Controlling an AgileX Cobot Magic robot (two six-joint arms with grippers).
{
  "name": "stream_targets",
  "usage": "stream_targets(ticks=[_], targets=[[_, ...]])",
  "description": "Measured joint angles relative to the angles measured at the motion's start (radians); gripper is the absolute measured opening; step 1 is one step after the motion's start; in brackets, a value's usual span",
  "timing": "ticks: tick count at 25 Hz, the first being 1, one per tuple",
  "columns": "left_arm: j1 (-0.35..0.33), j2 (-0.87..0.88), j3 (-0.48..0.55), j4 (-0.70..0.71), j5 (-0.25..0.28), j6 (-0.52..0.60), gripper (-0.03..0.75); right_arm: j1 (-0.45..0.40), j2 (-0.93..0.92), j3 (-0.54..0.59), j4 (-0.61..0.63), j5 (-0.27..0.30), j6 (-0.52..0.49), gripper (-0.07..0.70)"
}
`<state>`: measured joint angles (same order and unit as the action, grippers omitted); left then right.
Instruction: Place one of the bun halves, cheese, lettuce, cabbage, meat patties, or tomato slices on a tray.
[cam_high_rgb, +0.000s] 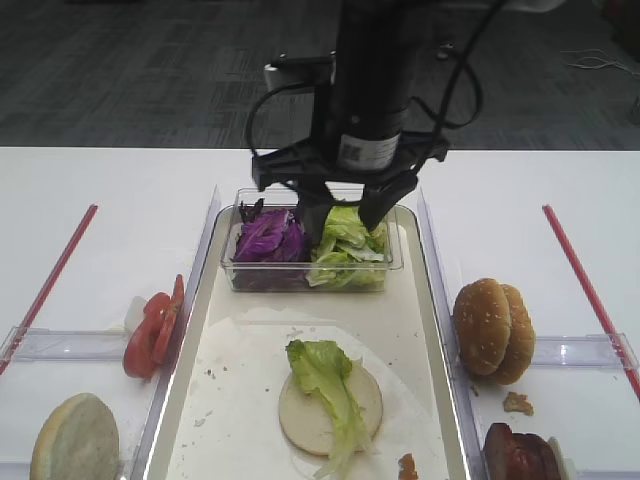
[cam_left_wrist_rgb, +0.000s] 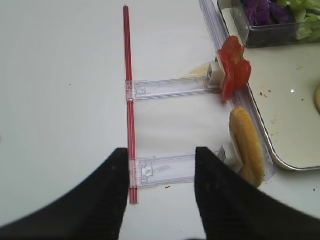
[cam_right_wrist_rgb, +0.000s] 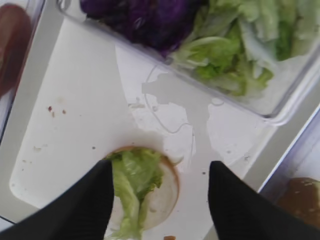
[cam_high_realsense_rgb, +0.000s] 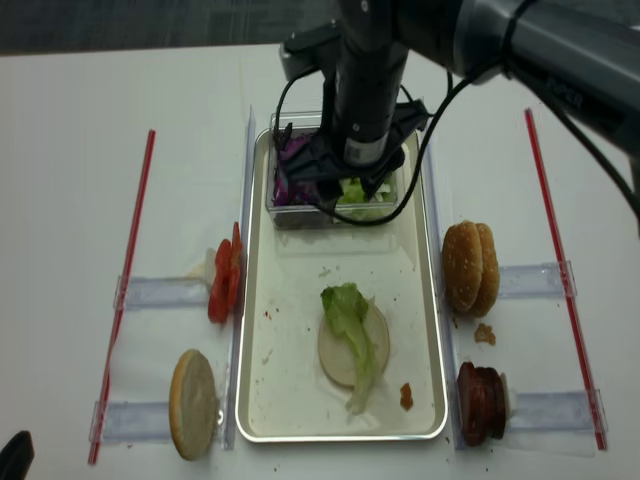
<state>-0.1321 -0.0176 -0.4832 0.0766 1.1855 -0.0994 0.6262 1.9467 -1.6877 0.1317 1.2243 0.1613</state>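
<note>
The metal tray (cam_high_rgb: 186, 340) holds a pale bun half (cam_high_rgb: 362, 398) with a frilly lettuce leaf (cam_high_rgb: 322, 372) lying across it. My right gripper (cam_high_rgb: 342, 214) hangs above the tray's far end, by the tub of cabbage (cam_high_rgb: 266, 240) and lettuce (cam_high_rgb: 348, 250). In its wrist view the right gripper (cam_right_wrist_rgb: 160, 200) is open and empty, with the leaf (cam_right_wrist_rgb: 134, 172) on the bun half (cam_right_wrist_rgb: 167, 192) far below. My left gripper (cam_left_wrist_rgb: 160, 185) stands open over the bare table left of the tray, holding nothing.
Tomato slices (cam_high_rgb: 155, 325) and a bun half (cam_high_rgb: 75, 440) lean in clear holders left of the tray. Sesame bun halves (cam_high_rgb: 492, 330) and meat patties (cam_high_rgb: 520, 455) stand on the right. Red strips (cam_left_wrist_rgb: 129, 100) run along both sides. Crumbs dot the tray.
</note>
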Motion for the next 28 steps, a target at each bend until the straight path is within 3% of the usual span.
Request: stream_targets(ticks=[12, 28], targets=[[0.0, 0.0, 0.0, 0.0, 0.0, 0.0, 0.296, -0.253, -0.073, 0.0, -0.004, 0.006, -0.014, 0.435], [0.0, 0.0, 0.0, 0.0, 0.0, 0.0, 0.295, -0.467, -0.149, 0.0, -0.069, 0.014, -0.086, 0.434]])
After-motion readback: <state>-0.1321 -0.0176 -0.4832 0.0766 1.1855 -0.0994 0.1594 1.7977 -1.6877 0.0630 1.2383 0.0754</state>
